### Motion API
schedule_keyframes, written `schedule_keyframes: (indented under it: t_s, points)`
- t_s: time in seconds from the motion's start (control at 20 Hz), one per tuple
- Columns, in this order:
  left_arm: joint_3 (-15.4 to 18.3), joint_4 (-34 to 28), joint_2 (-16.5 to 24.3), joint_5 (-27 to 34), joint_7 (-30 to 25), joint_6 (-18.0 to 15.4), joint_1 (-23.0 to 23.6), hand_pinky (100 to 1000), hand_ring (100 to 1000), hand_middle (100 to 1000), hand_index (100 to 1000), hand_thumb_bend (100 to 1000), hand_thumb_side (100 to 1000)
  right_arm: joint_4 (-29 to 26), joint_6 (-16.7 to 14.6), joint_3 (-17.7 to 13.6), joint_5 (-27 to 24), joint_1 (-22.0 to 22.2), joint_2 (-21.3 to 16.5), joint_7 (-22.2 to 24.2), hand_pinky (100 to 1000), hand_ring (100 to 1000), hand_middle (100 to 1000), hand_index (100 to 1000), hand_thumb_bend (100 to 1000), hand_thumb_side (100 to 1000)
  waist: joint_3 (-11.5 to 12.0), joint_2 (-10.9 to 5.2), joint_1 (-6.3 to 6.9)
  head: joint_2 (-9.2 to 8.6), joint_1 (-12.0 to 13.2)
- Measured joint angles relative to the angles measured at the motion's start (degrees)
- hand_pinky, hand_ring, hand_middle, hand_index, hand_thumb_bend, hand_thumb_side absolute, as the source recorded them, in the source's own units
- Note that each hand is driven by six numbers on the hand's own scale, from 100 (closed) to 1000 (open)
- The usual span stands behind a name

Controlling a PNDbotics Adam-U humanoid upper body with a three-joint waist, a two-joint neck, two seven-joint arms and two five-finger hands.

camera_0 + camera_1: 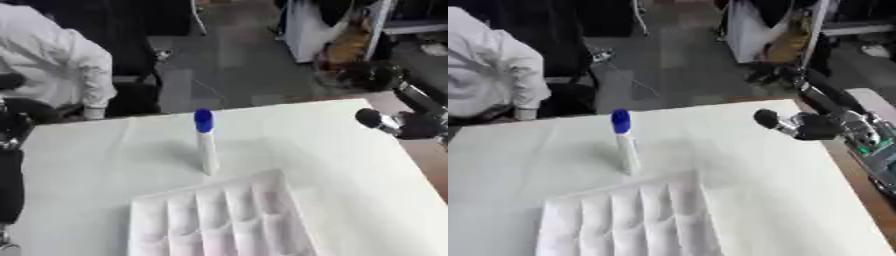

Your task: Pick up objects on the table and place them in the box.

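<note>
A white pen-like stick with a blue cap (205, 142) stands upright on the white table (87, 160), just beyond the far edge of the box. The box (219, 220) is a white tray with several long compartments, all bare, at the near middle. My right hand (802, 125) hovers over the table's right edge, well to the right of the stick, its fingers reaching left and holding nothing. My left arm (9, 175) shows as a dark shape at the left edge; the hand on it is too blurred to make out.
The table's right edge shows brown wood (429, 155). A person in a white shirt (48, 65) sits beyond the far left corner, not touching anything. Furniture and clutter stand on the floor beyond the table.
</note>
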Motion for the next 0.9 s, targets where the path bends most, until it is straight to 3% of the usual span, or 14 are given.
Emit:
schedule_keyframes:
  t_s: [0.35,0.9]
  points:
    - [-0.07,0.00,-0.03,0.02,-0.41,0.35,-1.49,560,537,698,861,599,983,4.60,-1.93,-0.32,2.24,-1.43,0.69,3.56,869,963,794,1000,621,798,1.87,1.87,-1.59,-0.86,-0.45]
    - [-0.53,0.00,-0.05,0.17,-1.13,0.23,-3.96,558,534,696,861,597,985,8.97,-2.13,-1.44,8.09,-3.23,1.95,5.68,884,969,816,1000,663,791,3.97,5.14,-3.86,-3.50,-1.49]
